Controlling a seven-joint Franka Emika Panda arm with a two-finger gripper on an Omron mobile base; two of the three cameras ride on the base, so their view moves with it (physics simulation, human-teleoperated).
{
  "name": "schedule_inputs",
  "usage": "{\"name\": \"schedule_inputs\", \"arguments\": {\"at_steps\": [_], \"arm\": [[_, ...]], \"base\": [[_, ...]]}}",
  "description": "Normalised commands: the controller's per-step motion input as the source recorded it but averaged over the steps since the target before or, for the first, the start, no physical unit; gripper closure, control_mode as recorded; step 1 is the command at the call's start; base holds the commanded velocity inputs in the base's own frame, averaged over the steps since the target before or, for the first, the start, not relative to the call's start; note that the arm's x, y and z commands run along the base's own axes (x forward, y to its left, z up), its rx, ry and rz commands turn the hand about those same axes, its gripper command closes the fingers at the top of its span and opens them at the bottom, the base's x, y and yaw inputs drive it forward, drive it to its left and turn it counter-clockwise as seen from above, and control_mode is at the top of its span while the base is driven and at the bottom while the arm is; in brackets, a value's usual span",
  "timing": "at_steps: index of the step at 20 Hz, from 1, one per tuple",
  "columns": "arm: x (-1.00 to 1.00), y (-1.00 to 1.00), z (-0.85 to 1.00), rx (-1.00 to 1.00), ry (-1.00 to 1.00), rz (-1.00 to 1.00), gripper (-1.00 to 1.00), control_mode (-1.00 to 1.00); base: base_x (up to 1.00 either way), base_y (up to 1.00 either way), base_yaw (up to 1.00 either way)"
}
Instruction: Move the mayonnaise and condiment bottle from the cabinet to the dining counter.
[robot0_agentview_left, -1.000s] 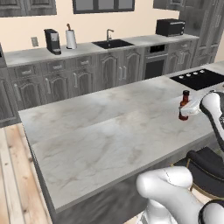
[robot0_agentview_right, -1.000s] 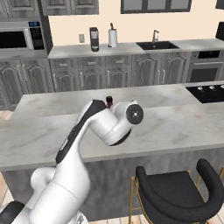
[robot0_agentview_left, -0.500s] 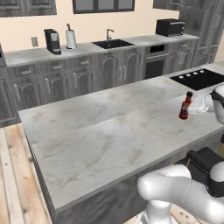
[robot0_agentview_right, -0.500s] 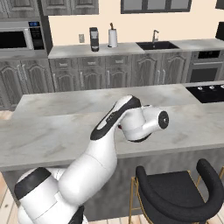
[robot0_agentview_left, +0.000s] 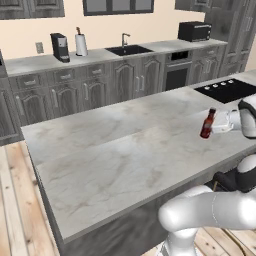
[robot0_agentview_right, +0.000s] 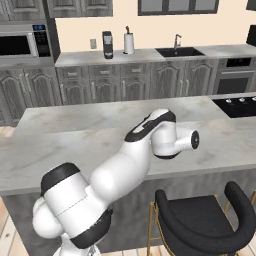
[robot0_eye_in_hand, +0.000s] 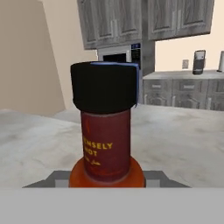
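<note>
While the condiment bottle (robot0_agentview_left: 207, 123) is held tilted over the pale marble worktop (robot0_agentview_left: 115, 155), at about 3 o'clock in the left base view, the hand (robot0_agentview_left: 218, 123) sits just beside it on its 3 o'clock side, level with the bottle's body. In the hand view the bottle (robot0_eye_in_hand: 106, 135) rises close at centre, black cap at 12 o'clock, red labelled neck below, the fingers (robot0_eye_in_hand: 52, 178) at either side of its base. They clamp it. A black cooktop (robot0_agentview_left: 227, 89) lies in the worktop at the bottle's 1 o'clock.
</note>
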Motion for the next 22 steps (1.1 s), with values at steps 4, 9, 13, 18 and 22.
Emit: {"name": "schedule_inputs", "arguments": {"at_steps": [4, 9, 13, 18, 22], "arm": [[0.20, 0.03, -0.42, 0.00, 0.00, 0.00, 1.00, -1.00], [0.04, 0.10, -0.38, -0.03, 0.00, 0.00, 1.00, -1.00], [0.00, 0.18, -0.30, -0.05, -0.04, 0.00, 1.00, -1.00], [0.00, 0.15, -0.27, 0.00, -0.11, 0.00, 1.00, -1.00], [0.00, 0.07, -0.29, -0.01, -0.10, 0.00, 1.00, -1.00]], "base": [[0.00, 0.00, 0.00], [0.00, 0.00, 0.00], [0.00, 0.00, 0.00], [0.00, 0.00, 0.00], [0.00, 0.00, 0.00]]}}
